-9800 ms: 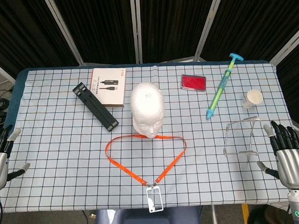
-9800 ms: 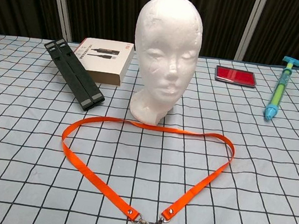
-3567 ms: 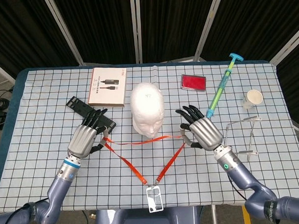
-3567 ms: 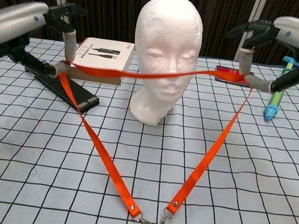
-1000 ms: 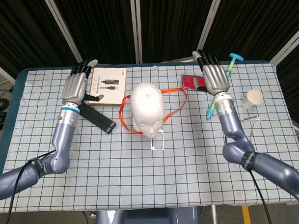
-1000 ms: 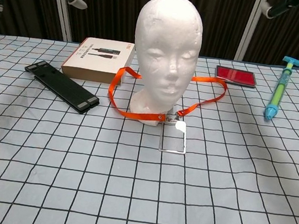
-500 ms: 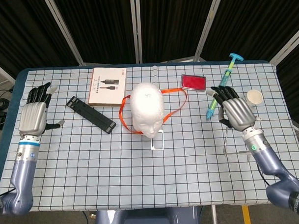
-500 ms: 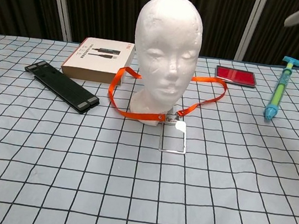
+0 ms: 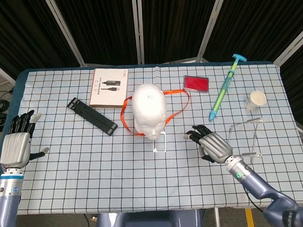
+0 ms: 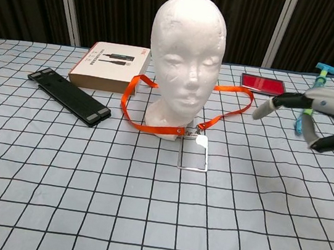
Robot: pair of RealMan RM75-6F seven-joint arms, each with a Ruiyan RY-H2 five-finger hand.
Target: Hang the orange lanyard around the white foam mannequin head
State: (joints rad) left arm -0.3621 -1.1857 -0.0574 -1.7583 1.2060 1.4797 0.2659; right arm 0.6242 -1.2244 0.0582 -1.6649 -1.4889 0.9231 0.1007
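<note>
Lanyard: your orange lanyard lay looped around the base of the white foam mannequin head, one side of the strap passing behind it and the other meeting at the front on the tablecloth.
Badge holder: the clear badge holder rested flat on the cloth just in front of the mannequin's neck, clipped to the lanyard ends.
Mannequin: it stood upright near the middle of the table, face toward you.
Left hand: your left hand hovered at the table's left edge, well apart from the lanyard, fingers spread and holding nothing.
Right hand: your right hand hung over the cloth to the right of the badge holder, fingers apart and empty; in the chest view it showed at the right edge, clear of the strap.
Book: a white boxed book lay behind and left of the head.
Black bar: a black folded stand lay slanted just left of the book's near corner.
Red case: a red case sat behind and right of the head.
Syringe: a green and blue syringe toy lay angled further right.
Cup: a paper cup stood near the right edge.
Wire stand: a wire stand sat just right of your right hand.
</note>
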